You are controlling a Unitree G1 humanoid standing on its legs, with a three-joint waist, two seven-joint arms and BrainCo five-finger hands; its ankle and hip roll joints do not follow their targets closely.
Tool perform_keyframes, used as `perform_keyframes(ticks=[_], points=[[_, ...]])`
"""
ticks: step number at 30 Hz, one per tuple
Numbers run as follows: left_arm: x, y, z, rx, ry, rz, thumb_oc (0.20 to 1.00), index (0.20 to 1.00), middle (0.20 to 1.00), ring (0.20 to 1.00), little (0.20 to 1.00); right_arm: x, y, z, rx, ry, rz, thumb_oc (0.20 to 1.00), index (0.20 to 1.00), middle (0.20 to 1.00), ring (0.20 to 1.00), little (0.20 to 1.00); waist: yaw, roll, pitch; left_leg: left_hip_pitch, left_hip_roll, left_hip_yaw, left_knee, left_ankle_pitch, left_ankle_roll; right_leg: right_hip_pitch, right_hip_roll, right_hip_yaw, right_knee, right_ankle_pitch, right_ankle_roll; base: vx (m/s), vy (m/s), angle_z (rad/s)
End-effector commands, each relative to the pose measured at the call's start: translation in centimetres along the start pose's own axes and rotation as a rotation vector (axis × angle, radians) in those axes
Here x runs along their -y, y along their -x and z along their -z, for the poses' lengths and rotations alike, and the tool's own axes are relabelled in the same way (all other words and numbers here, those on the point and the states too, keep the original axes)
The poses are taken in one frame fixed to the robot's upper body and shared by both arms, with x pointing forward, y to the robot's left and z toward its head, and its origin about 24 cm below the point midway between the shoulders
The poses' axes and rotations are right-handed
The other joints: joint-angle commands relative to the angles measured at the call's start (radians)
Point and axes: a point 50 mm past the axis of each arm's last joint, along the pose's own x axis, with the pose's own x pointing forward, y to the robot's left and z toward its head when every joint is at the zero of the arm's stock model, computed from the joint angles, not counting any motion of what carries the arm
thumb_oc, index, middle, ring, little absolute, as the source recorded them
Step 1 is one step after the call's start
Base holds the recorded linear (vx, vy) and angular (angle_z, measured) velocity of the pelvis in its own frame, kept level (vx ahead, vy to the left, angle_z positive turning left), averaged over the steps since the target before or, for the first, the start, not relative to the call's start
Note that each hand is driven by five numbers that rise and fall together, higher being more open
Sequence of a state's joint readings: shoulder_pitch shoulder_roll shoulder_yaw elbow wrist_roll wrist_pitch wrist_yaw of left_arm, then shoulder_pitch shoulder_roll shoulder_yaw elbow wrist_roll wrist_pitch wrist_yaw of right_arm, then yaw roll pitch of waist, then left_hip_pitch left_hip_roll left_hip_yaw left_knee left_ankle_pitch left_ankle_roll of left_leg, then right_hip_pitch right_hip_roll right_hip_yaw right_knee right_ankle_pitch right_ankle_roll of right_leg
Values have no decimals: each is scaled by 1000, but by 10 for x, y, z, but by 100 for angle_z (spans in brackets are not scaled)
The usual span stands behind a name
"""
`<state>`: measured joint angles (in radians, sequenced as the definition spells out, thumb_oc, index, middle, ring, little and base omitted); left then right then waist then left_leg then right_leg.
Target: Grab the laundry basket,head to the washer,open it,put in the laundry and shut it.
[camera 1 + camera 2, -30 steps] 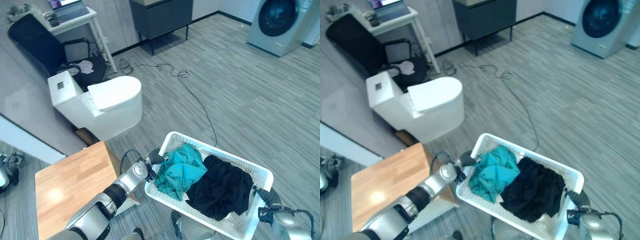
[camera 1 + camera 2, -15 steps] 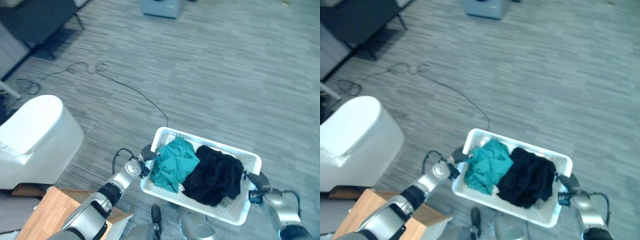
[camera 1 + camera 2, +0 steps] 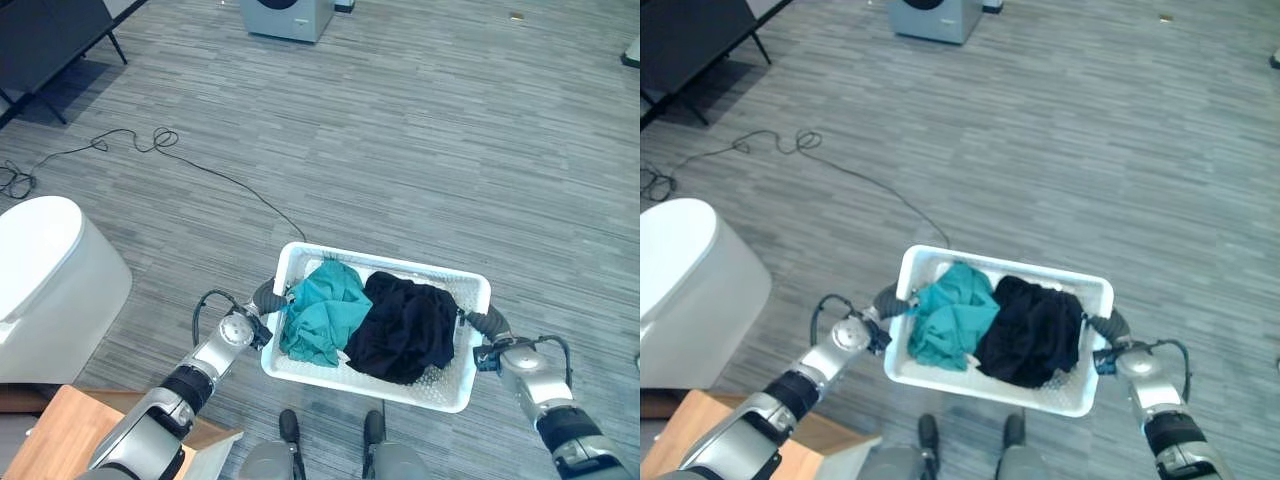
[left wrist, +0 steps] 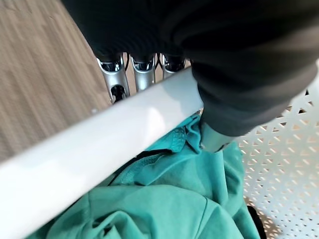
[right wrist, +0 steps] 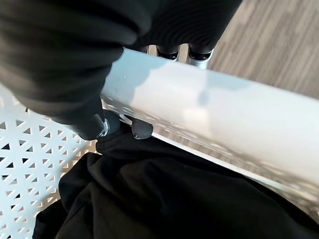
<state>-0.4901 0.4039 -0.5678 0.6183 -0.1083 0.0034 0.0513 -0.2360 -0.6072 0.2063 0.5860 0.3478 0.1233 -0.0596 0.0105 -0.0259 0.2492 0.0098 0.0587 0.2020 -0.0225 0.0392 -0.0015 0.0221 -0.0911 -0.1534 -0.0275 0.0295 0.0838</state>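
left hand (image 3: pixel 268 297): grips basket (image 3: pixel 440 385) rim | right hand (image 3: pixel 480 322): grips opposite rim

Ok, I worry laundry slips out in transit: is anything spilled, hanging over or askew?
Nothing stands out. The teal garment and black garment lie inside the white basket, none over the rim. Each robot hand, left and right, grips an end rim.

A white toilet (image 3: pixel 45 285) stands on the grey wood floor (image 3: pixel 450 150), well out past the left hand. A wooden desk (image 3: pixel 40 445) corner shows near that arm. A thin black cord (image 3: pixel 200 175) snakes across the floor. A dark cabinet (image 3: pixel 40 40) stands far off.
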Motion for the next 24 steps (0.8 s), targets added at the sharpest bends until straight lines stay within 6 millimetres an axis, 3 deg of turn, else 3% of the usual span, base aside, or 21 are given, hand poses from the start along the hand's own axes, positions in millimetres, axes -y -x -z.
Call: perform_keyframes(ticks=[1,3,6,8,9,10,11,12,13,15,16,17,19,20,21,24], points=[[-4,-16,-27,77,-13,-25,200,200,200,200,200,12,-1,-37,158,8,-72,200,200,200,200,200,-4,-18,-96,-63,-14,-67,47,-63,-34,-39,-11,4,59,-80,32,-28,-114,22],[-6,-18,-31,82,-17,-33,200,200,200,200,200,15,-2,-39,162,7,-65,200,200,200,200,200,-7,-19,-95,-66,-11,-74,42,-56,-39,-38,-5,-2,57,-83,28,-24,-147,33],[-16,-29,-49,96,-1,-51,200,200,200,200,200,21,-5,-55,195,6,-51,200,200,200,200,200,-28,-27,-83,-82,38,-103,83,-45,-69,-34,33,-8,80,-112,-2,12,-234,29],[-21,-32,-54,98,-8,-57,200,200,200,200,200,23,-4,-55,194,-1,-46,200,200,200,200,200,-36,-29,-77,-95,55,-105,123,-44,-76,-28,42,-9,90,-123,-13,15,-245,28],[-37,-39,-56,45,-41,-101,200,200,200,200,200,22,-4,-65,225,-4,-56,200,200,200,200,200,-53,-43,-48,-176,109,-79,322,13,-87,-10,58,-9,113,-137,-38,-16,-263,34],[-37,-39,-56,46,-41,-102,200,200,200,200,200,22,-4,-66,225,-4,-56,200,200,200,200,200,-55,-43,-51,-182,109,-81,322,15,-87,-13,58,-11,112,-135,-39,-63,-293,59],[-44,-42,-53,1,-41,-130,200,200,200,200,200,18,-6,-74,246,-5,-67,200,200,200,200,200,-61,-49,-37,-225,135,-54,432,33,-81,-2,69,-11,119,-140,-54,12,-222,69],[-58,-45,-51,-59,-33,-183,200,200,200,200,200,2,-12,-84,260,-7,-103,200,200,200,200,200,-69,-60,-42,-250,148,3,503,1,-61,16,78,-12,114,-150,-64,17,-220,57],[-59,-45,-51,-58,-32,-184,200,200,200,200,200,2,-12,-85,260,-7,-103,200,200,200,200,200,-70,-59,-41,-251,149,2,504,1,-61,16,79,-13,114,-151,-64,93,-135,17],[-73,-46,-55,-83,-57,-228,200,200,200,200,200,-8,-18,-96,268,-8,-121,200,200,200,200,200,-53,-56,-50,-296,77,-21,444,-33,-43,32,85,1,100,-158,-56,157,3,-14],[-79,-45,-53,-96,-76,-238,200,200,200,200,200,-15,-20,-101,274,-11,-140,200,200,200,200,200,-40,-52,-52,-307,36,-48,383,-31,-40,42,92,12,98,-163,-52,246,38,3],[-82,-45,-53,-103,-90,-247,200,200,200,200,200,-23,-23,-106,277,-23,-154,200,200,200,200,200,-25,-45,-55,-324,2,-84,305,6,-45,53,105,26,97,-169,-49,322,41,9],[-81,-44,-52,-104,-94,-243,200,200,200,200,200,-34,-28,-110,271,-66,-161,200,200,200,200,200,2,-34,-61,-370,-28,-111,156,58,-65,92,125,52,93,-193,-43,371,30,-12],[-81,-44,-50,-107,-87,-242,200,200,200,200,200,-41,-30,-111,265,-77,-168,200,200,200,200,200,11,-38,-60,-383,-40,-109,140,68,-68,109,123,62,93,-201,-43,541,91,-32],[-82,-41,-41,-120,-59,-245,200,200,200,200,200,-63,-32,-119,264,-87,-214,200,200,200,200,200,42,-32,-81,-361,-53,-145,119,83,-62,149,126,102,91,-223,-34,410,82,-44],[-77,-39,-36,-107,-50,-227,200,200,200,200,200,-77,-31,-121,273,-83,-251,200,200,200,200,200,60,-30,-104,-358,-71,-160,157,86,-44,174,109,131,118,-231,-28,531,165,-93]])
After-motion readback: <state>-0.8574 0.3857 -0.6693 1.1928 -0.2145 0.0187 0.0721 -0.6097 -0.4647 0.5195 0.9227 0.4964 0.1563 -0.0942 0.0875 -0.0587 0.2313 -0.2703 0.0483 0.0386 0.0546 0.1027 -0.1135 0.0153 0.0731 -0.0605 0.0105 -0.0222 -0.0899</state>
